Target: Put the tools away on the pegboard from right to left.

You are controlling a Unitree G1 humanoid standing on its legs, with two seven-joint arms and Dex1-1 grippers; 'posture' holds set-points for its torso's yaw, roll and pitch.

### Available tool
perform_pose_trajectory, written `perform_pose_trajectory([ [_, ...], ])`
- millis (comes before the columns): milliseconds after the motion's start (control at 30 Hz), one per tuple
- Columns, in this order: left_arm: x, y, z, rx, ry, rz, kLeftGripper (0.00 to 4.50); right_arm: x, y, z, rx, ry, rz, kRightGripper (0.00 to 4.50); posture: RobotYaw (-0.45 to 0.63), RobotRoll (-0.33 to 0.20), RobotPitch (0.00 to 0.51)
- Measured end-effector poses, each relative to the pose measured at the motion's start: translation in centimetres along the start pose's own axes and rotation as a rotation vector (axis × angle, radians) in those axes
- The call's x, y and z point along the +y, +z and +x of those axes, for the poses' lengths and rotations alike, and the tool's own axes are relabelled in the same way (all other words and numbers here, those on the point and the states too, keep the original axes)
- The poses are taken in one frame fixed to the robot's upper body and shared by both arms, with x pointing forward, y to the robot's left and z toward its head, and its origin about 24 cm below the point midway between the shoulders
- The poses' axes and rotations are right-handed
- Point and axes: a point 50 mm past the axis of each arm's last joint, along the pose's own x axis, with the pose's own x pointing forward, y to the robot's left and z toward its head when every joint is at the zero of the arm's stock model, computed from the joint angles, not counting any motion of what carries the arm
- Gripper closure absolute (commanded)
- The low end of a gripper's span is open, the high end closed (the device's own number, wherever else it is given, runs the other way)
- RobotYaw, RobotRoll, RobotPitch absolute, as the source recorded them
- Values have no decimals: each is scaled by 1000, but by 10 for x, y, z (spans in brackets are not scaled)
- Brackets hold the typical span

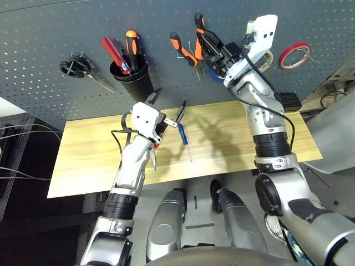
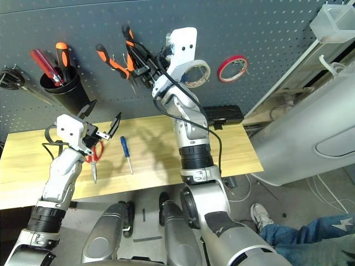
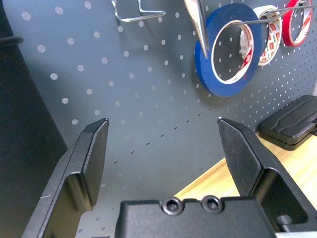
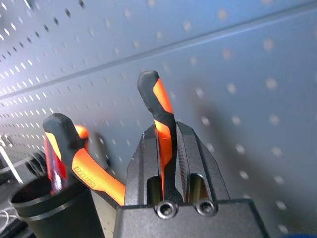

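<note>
High against the dark grey pegboard [image 1: 55,33], my right gripper [image 1: 204,37] is shut on one handle of the orange-handled pliers [image 4: 156,99]; their other handle [image 1: 180,44] splays toward the cup. The wide blue tape roll [image 3: 228,49] hangs on the board just right of the pliers. On the wooden table [image 1: 89,160] lies the small blue-handled screwdriver [image 1: 184,138]. The red-handled scissors [image 2: 91,155] lie under my left forearm. My left gripper [image 1: 168,105] hovers open and empty above the table, facing the board.
A black cup holder [image 1: 132,77] on the board holds red and orange-handled screwdrivers. Black-handled scissors [image 1: 75,66] hang far left. White tape [image 2: 197,72] and red tape [image 2: 232,67] hang to the right. A black case [image 1: 288,101] sits at the table's back right.
</note>
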Motion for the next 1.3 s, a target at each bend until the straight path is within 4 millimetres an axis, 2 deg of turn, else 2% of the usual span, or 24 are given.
perform_pose_trajectory([
  [167,0,1,1,-7,0,-2,0,7,15,11,-82,14,-16,4247,182,0,211],
  [300,-2,7,8,-36,3,-18,0,7,19,20,-137,4,-40,4247,190,0,208],
  [767,-3,14,18,-64,10,-31,0,-2,1,24,-179,-52,-108,4247,206,0,218],
  [1300,-1,13,11,-44,16,-27,0,0,6,31,-231,-57,-103,4247,219,0,234],
])
